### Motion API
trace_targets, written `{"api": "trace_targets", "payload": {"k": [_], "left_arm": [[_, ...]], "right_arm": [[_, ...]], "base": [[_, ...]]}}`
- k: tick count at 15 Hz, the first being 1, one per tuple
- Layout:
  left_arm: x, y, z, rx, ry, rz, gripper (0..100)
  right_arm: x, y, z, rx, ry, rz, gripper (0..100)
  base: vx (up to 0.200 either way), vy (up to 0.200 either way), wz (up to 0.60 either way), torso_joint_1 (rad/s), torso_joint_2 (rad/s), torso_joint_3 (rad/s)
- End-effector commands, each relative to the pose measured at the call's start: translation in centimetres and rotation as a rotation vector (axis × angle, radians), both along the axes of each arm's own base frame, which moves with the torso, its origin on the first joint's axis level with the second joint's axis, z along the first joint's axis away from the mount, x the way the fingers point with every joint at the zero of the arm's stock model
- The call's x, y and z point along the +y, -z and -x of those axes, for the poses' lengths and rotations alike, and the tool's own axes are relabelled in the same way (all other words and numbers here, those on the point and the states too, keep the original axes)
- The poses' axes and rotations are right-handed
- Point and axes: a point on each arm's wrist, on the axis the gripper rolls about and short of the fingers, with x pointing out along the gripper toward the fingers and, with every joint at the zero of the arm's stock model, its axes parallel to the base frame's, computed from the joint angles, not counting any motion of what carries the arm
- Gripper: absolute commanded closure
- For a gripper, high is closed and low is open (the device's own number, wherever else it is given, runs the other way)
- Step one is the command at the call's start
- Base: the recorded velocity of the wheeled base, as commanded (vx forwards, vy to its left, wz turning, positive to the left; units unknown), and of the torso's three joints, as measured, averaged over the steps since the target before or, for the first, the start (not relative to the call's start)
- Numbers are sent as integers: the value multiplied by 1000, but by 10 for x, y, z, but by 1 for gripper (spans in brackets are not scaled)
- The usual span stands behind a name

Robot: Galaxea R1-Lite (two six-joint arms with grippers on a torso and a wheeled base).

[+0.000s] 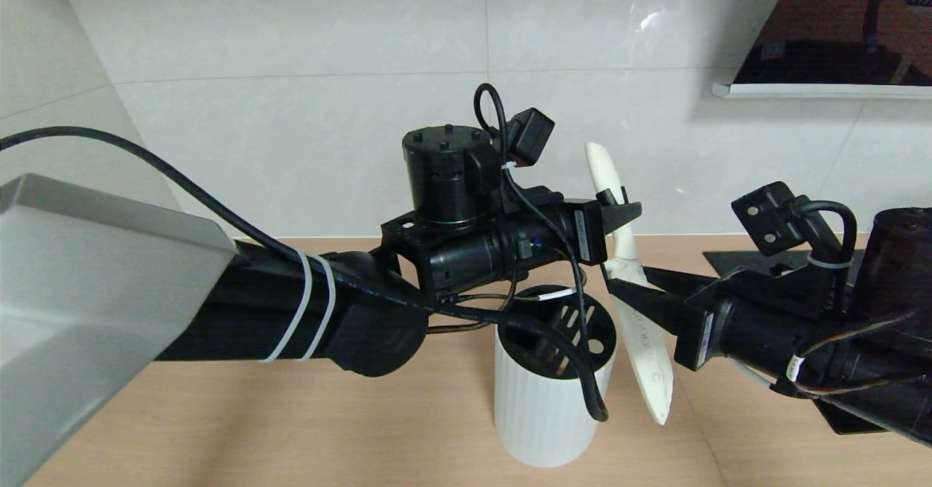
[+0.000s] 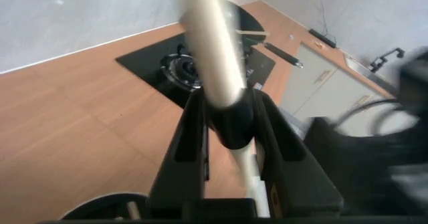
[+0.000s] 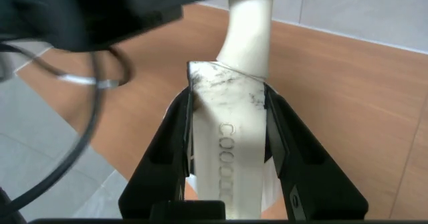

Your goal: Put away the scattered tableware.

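The left jaws and right jaws both grip the white knife [image 1: 648, 359], up in the air by the white cup [image 1: 542, 407] on the table [image 1: 291, 429]. I think one side must let go next, so the other can lower it in.

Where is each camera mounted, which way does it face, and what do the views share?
Head view: on the head, looking forward and down at the counter; both arms show, left gripper and right gripper clamping one knife above a utensil holder.
Left wrist view: on the left wrist, looking along its fingers at the knife's handle, stove beyond.
Right wrist view: on the right wrist, looking along its fingers at the knife's blade.
Shared: all three show the knife and counter.
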Motion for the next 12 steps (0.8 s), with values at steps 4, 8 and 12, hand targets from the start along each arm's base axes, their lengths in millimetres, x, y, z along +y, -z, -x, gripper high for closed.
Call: {"api": "trace_targets", "payload": {"k": [4, 8, 12], "left_arm": [[3, -9, 3, -16, -2, 15, 100], [19, -38, 16, -67, -17, 58, 100], [62, -67, 31, -150, -82, 61, 100]], "right_arm": [[-1, -1, 1, -2, 0, -1, 0], [-14, -21, 13, -70, 17, -50, 0], [-47, -41, 6, -145, 154, -91, 0]], "base": [[0, 0, 0, 0, 0, 0], [0, 0, 0, 0, 0, 0], [0, 0, 0, 0, 0, 0]]}}
